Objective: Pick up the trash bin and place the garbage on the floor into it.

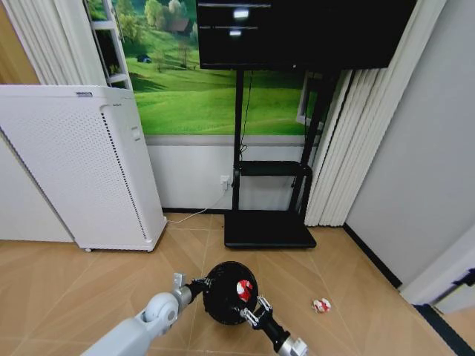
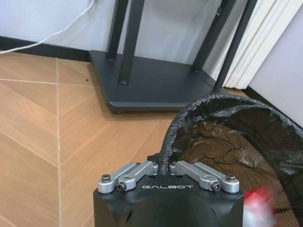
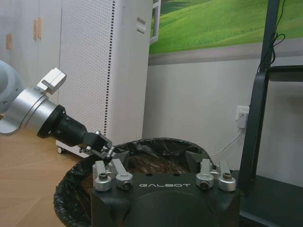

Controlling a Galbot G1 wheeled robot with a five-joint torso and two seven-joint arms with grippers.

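Left gripper (image 2: 164, 171) jaws closed, pinching the trash bin (image 1: 230, 293) rim; right gripper (image 1: 250, 312) jaws spread empty over it. Two wrappers: one inside (image 1: 243, 289), one on floor (image 1: 321, 305)

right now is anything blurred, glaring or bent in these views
Left wrist view: the red-and-white crumpled wrapper is a blur inside the black round mesh trash bin. Head view: ceiling lights glare on the black wall screen, and the white curtains bow outward. Right wrist view: sharp throughout.
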